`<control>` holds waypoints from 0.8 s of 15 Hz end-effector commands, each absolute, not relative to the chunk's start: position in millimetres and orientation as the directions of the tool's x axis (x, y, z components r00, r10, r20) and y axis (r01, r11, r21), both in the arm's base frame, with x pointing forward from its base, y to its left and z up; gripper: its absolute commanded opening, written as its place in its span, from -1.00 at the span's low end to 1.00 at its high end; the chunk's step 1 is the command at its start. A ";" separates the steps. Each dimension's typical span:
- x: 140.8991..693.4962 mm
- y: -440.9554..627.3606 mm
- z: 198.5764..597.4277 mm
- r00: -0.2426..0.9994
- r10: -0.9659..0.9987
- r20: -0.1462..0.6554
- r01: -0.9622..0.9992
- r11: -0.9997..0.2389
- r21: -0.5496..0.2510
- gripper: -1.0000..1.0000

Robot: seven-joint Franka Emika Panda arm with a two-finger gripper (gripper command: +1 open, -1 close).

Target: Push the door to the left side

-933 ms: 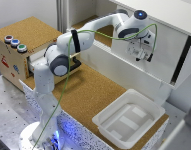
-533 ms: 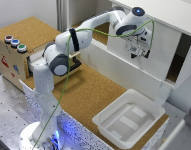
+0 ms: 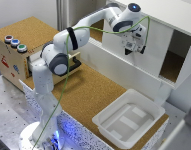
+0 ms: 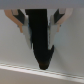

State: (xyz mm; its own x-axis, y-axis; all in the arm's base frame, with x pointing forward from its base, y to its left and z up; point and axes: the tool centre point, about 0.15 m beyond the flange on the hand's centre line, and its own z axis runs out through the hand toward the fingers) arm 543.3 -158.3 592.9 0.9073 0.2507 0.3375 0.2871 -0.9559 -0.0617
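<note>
Nearby, 1 shallow white tray (image 3: 129,120).

The door (image 3: 145,47) is plain white, like the cabinet (image 3: 182,22) around it, whose opening at the exterior view's right shows a cork-brown inside. The arm (image 3: 70,42) is white with black bands at its joints, and a thin green cable (image 3: 70,90) runs along it. The hand (image 3: 136,50) is mostly white with dark fingertips; in the wrist view its fingers (image 4: 19,21) look grey against a black middle. The surface (image 3: 87,92) is speckled cork brown. The tray (image 3: 127,120) is white. The box (image 3: 12,57) is light wood, with a blue, a red and a green button (image 3: 21,48) on top. The arm's base glows blue.
</note>
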 end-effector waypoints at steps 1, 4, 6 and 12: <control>527.7 -106.9 599.6 0.909 0.233 0.346 0.225 -0.972 0.063 -1.00; 528.2 -93.7 600.0 0.897 0.268 0.350 0.267 -0.962 0.053 -1.00; 526.1 -79.2 600.0 0.880 0.292 0.374 0.298 -0.954 0.044 -1.00; 533.2 -16.7 596.6 0.896 0.227 0.381 0.227 -0.973 0.046 -1.00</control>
